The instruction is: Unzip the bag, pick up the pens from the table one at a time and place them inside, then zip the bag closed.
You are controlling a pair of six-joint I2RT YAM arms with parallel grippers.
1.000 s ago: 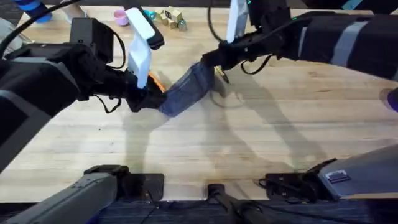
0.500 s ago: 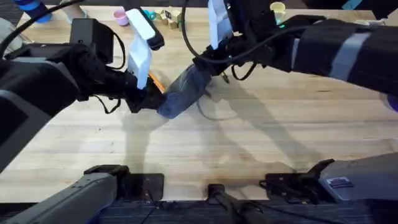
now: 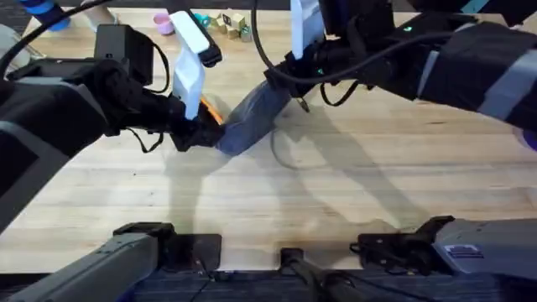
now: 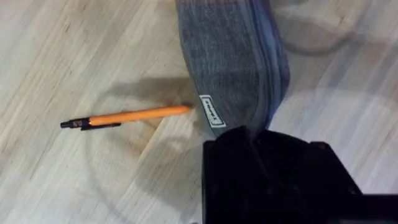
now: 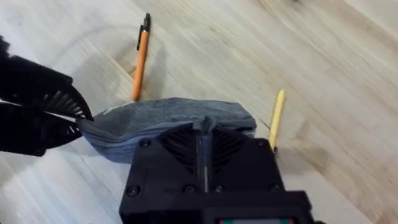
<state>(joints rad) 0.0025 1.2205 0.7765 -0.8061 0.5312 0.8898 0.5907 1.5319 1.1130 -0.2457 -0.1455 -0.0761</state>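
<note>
The blue-grey bag [image 3: 252, 116] is held slanted above the table [image 3: 294, 197] between both grippers. My left gripper [image 3: 200, 127] is shut on its lower left end; the right wrist view shows those fingers [image 5: 78, 119] pinching the fabric. My right gripper [image 3: 284, 84] is shut on the bag's upper right end at the zipper line [image 5: 204, 127]. One orange pen [image 3: 211, 109] lies just behind the left gripper, beside the bag [image 4: 230, 62], and shows as pen [image 4: 124, 117] and pen [image 5: 141, 59]. A second pen [image 5: 275, 118], yellower, lies by the bag's right end [image 3: 300, 102].
Along the far edge stand a pink cup [image 3: 164, 23] and small wooden blocks [image 3: 232, 23]. A blue object [image 3: 46, 13] sits at the far left corner. Bare wood stretches across the near half of the table.
The right gripper rose a little, with only a slight sideways shift. The bag is about as long as before. The left gripper has held still.
</note>
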